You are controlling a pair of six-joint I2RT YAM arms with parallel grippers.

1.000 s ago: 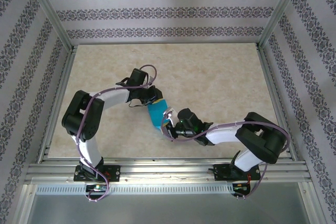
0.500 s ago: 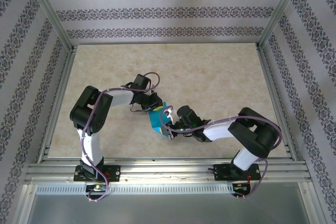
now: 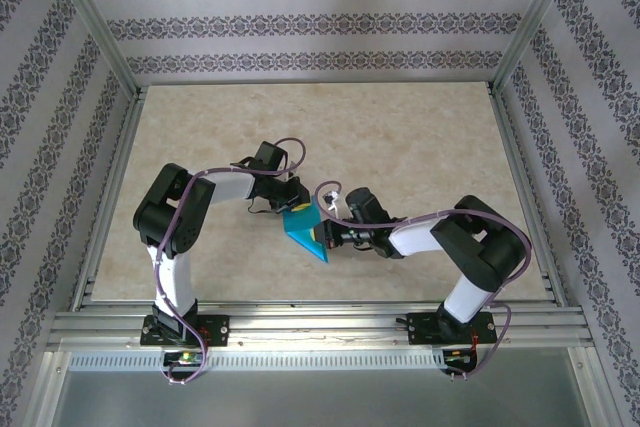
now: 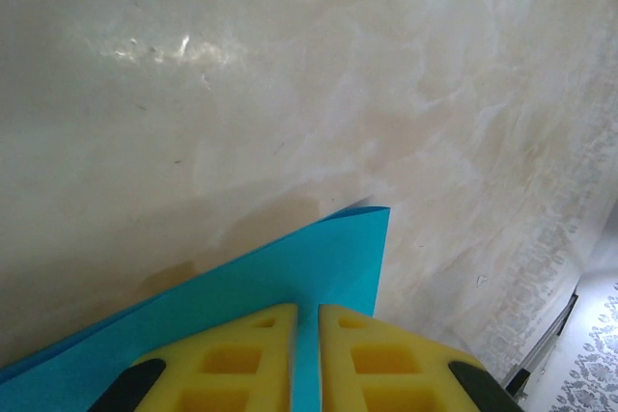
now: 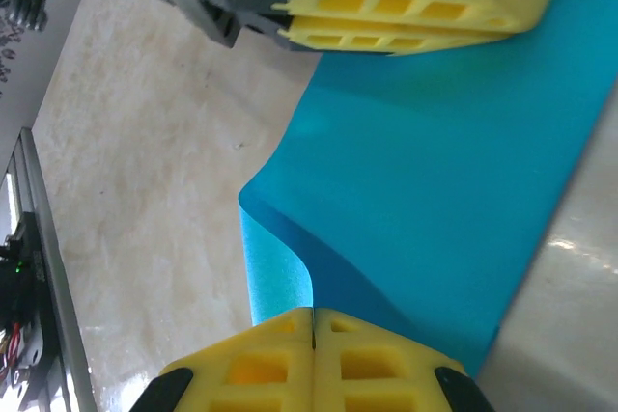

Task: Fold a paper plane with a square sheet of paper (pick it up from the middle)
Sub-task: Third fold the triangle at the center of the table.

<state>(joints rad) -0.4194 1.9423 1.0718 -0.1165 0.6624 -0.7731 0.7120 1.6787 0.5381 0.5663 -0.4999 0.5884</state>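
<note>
**Asker:** Where is the paper?

**Me:** The paper (image 3: 303,230) is between my two grippers, at the near middle of the table (image 3: 420,137), just ahead of my bases. From above it looks like a teal wedge with its point turned toward the near right.

**Asker:** What is your left gripper doing?

**Me:** My left gripper (image 4: 307,311) has its yellow fingers drawn almost together. A thin strip of teal shows in the slit between them, so it has hold of the paper or is set against it. Beyond the tips one corner of the paper juts out and throws a soft shadow on the table, so that corner is off the surface.

**Asker:** And the right?

**Me:** My right gripper (image 5: 312,314) is pressed closed, pad against pad, on the opposite edge. Right at its tips the paper buckles up into a curled ridge. Past the ridge it runs smooth to my left gripper.

**Asker:** Does the paper touch the table anywhere?

**Me:** I cannot tell.

**Asker:** How near are the two grippers?

**Me:** Near, facing each other across the paper, not touching.
</note>
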